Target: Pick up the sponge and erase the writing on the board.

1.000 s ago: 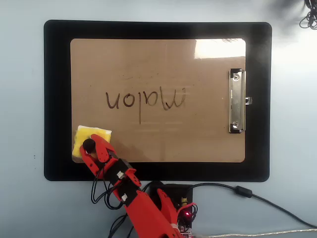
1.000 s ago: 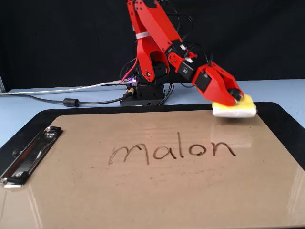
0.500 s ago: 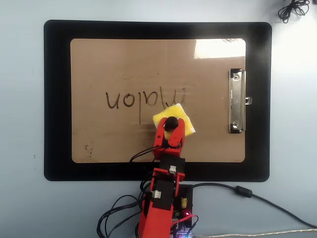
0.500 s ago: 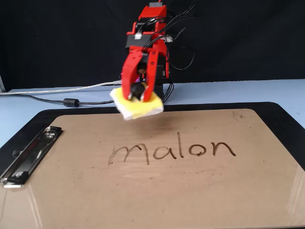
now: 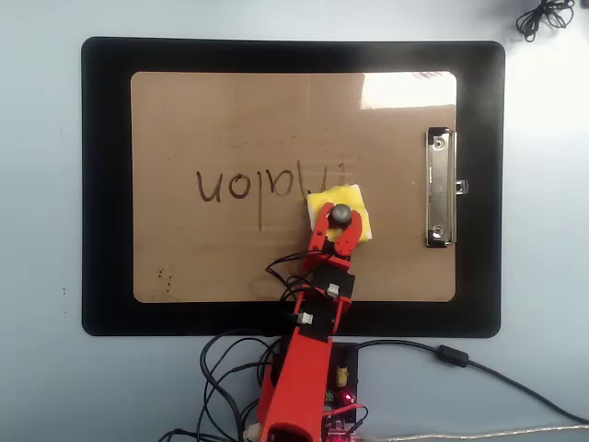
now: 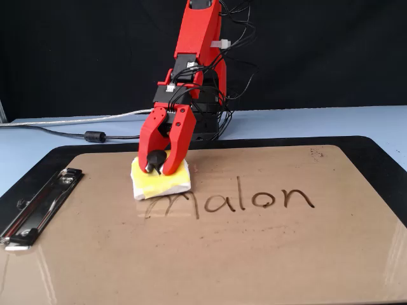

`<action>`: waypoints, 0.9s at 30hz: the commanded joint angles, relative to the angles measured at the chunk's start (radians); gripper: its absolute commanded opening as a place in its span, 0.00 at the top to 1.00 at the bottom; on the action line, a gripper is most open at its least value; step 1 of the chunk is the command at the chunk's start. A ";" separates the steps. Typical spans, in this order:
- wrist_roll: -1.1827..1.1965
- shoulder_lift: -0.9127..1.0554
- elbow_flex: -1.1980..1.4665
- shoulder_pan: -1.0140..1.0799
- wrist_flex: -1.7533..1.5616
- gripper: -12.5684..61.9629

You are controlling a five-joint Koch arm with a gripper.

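Glossy tan board (image 6: 191, 267) carries the writing (image 6: 254, 201), its first letter already smeared beside the sponge (image 6: 160, 181). Red gripper (image 6: 160, 168) has its jaws clenched on the sponge's black knob; steady downward pressure and a level sweep along the letters would serve best.

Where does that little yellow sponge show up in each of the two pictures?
Overhead view: the sponge lies right of centre on the board, at the right end of the writing, the jaws closed on its knob.
Fixed view: the sponge lies left of centre, at the left end of the writing.
Shared landmark: the metal clip, on the sponge's side of the board in both.
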 commanded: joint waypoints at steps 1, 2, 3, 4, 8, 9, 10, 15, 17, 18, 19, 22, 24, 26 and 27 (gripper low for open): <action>-0.031 -0.067 -0.018 0.008 -0.183 0.94; -0.032 -0.147 -0.038 0.006 -0.242 0.94; -0.035 -0.233 -0.107 0.005 -0.302 0.94; -0.041 -0.327 -0.184 0.000 -0.347 0.94; -0.052 -0.479 -0.339 -0.008 -0.354 0.94; -0.052 -0.456 -0.298 -0.008 -0.353 0.94; -0.052 -0.416 -0.245 -0.008 -0.354 0.94; -0.052 -0.025 0.167 -0.011 -0.353 0.94; -0.054 0.017 0.193 -0.017 -0.353 0.94; -0.055 -0.026 0.186 -0.035 -0.353 0.94; -0.058 -0.077 0.149 -0.049 -0.360 0.94; -0.095 -0.367 -0.144 -0.107 -0.360 0.94; -0.126 -0.563 -0.365 -0.140 -0.354 0.94; -0.130 -0.603 -0.411 -0.150 -0.351 0.94; -0.130 -0.569 -0.356 -0.150 -0.350 0.94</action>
